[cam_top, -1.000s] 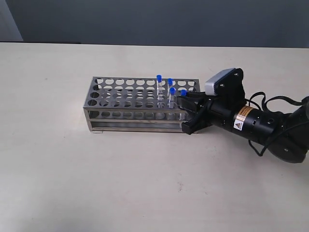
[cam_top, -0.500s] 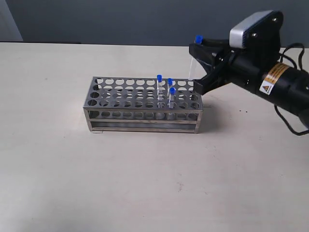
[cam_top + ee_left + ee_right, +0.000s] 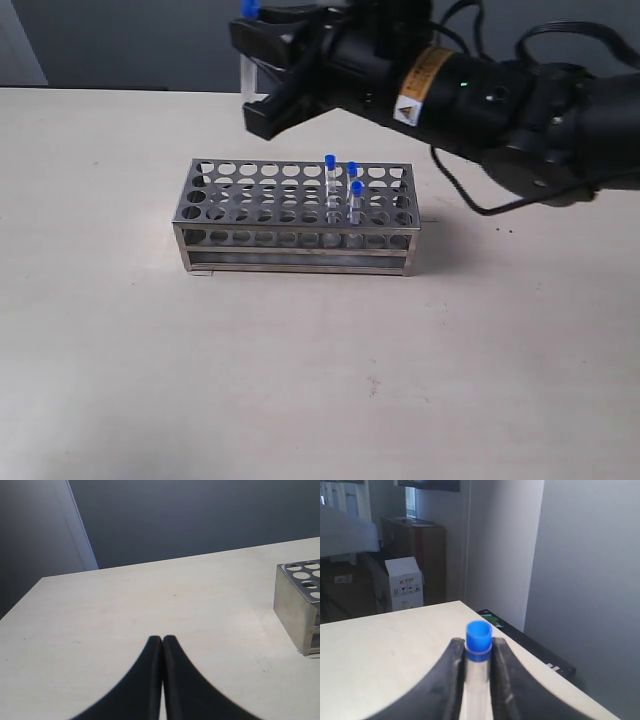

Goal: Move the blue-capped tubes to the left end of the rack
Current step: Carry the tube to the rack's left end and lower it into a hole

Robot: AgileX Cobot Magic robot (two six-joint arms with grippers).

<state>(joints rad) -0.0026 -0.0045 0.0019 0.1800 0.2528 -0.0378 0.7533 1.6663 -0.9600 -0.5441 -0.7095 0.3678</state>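
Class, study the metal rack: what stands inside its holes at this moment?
Three blue-capped tubes stand in holes near the rack's right end, their lower parts partly hidden by its plates. The fourth tube is held in the right pincer, outside it.

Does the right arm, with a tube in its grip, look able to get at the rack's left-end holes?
Probably yes. The right gripper holds a blue-capped tube up clear of the rack, the left-end holes look empty, and the three other tubes stand toward the right end, out of the way.
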